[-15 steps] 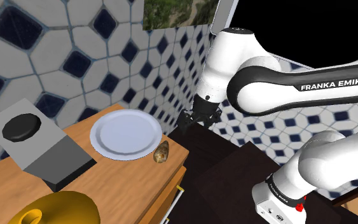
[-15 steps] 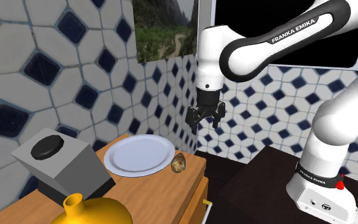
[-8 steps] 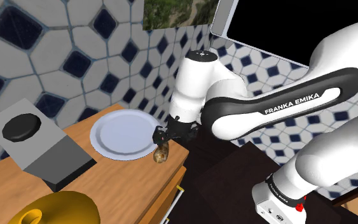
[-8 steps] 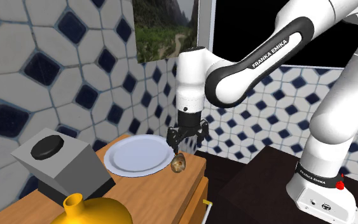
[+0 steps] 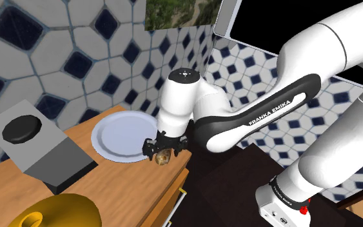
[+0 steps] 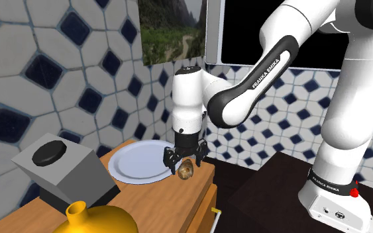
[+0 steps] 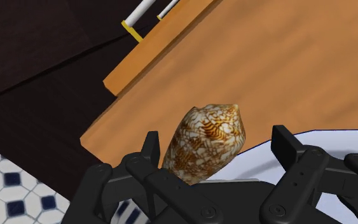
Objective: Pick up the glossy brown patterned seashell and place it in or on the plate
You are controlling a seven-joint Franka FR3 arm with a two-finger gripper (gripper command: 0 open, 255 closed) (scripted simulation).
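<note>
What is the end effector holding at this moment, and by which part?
Nothing is held. The end effector is open, its fingers on either side of the patterned brown seashell, which lies on the wooden table.

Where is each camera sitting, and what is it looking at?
Shoulder view: beside the stand, looking down over the table; arm and stand show.
Second exterior view: lower, looking across the table toward the tiled wall; arm and stand show.
Wrist view: on the hand, looking at the shell; open fingers show.
Shared: both outside views show plate, shell, gripper.
</note>
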